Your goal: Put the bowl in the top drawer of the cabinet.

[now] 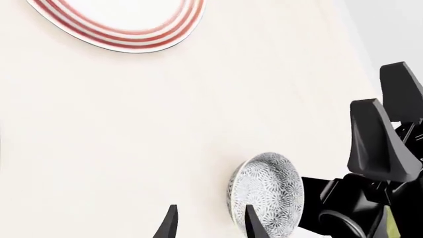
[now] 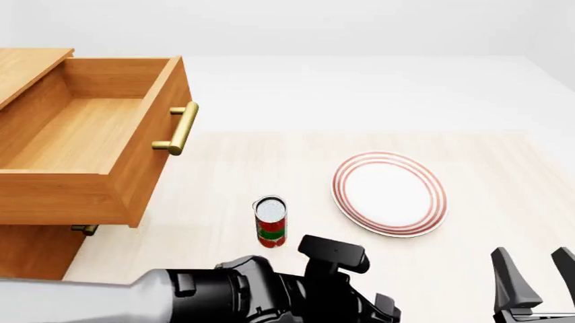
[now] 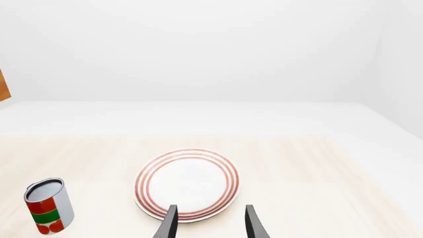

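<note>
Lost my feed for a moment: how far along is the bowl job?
Done: the top drawer stands pulled open and is empty inside. In hand: the left gripper is open, its fingers close to the bowl on the table, with no grasp visible. Left: gripping the bowl, lifting it and setting it in the drawer.

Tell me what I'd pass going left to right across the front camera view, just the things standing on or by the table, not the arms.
Cabinet with its open top drawer → brass handle → can → red-ringed plate.
</note>
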